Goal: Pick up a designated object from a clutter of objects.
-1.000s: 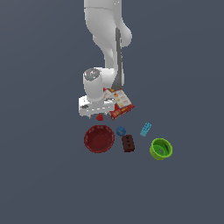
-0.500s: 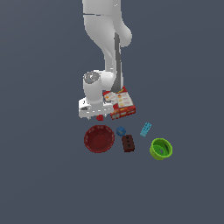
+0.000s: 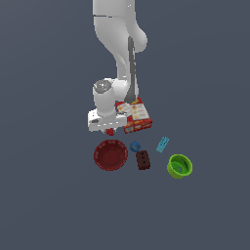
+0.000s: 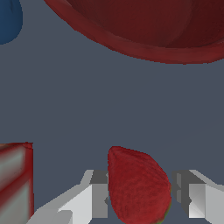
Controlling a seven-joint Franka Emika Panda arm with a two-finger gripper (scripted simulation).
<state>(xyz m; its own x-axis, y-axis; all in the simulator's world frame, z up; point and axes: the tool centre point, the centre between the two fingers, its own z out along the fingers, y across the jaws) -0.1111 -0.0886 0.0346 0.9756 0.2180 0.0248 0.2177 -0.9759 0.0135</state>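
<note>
The hand (image 4: 142, 197), fingers closed in, straddles the strawberry (image 4: 138, 186); squeeze centred and evenly, then lift straight, clear of the carton (image 4: 15, 181).

Claw (image 3: 110, 130) lower, down around the strawberry (image 4: 138, 186).
</note>
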